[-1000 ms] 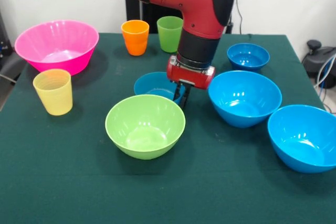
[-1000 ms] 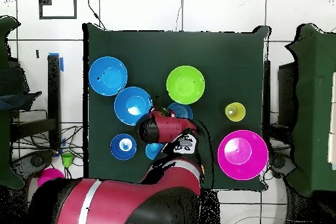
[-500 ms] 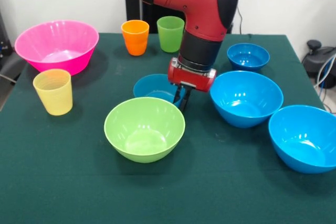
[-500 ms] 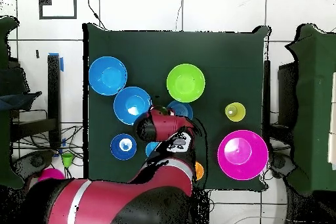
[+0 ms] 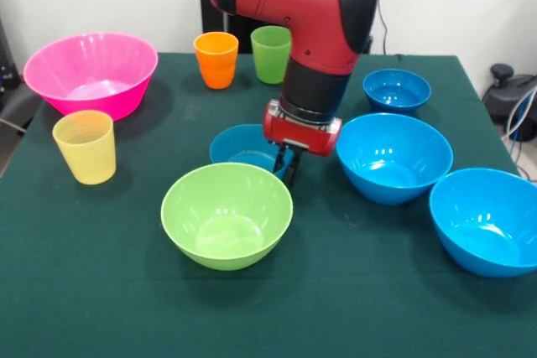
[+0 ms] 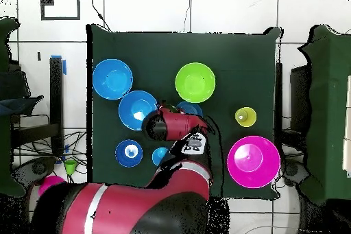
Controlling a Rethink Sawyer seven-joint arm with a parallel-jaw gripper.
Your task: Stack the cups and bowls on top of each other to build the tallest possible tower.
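**Gripper at the small blue bowl, tower not yet begun**

The gripper hangs at the rim of the small blue bowl, just behind the lime green bowl. Whether it's clenched, I cannot tell. Nothing's stacked; next comes a further low push of the bowls toward the front.

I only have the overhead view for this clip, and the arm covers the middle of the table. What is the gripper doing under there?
Observer: In the front view the gripper is low at the rim of a small blue bowl, just behind the lime green bowl.
Operator: Does the arm hide any cups?
Observer: Yes. An orange cup and a green cup stand upright side by side near the table edge by the robot.
Operator: Is anything stacked yet?
Observer: No. Every cup and bowl the front view shows sits alone.
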